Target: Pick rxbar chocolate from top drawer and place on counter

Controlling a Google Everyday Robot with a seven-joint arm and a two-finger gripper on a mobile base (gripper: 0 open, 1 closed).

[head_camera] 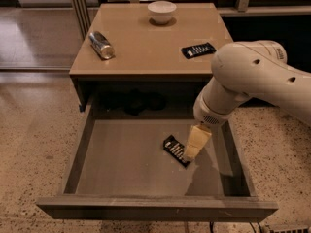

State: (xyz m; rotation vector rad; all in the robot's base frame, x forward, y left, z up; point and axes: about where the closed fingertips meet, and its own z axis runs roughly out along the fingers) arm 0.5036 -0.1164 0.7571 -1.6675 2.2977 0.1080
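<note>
The rxbar chocolate [173, 148] lies flat on the grey floor of the open top drawer [121, 159], right of centre, its right end hidden behind my fingers. My gripper [190, 156] reaches down into the drawer from the right, its cream fingers directly over that end of the bar. The counter [146, 47] is the tan top of the cabinet above the drawer.
On the counter stand a white bowl [162, 11] at the back, a silver can [101, 45] lying at the left, and a dark bar with white lettering [198, 50] at the right. My white arm [252, 81] spans the drawer's right side.
</note>
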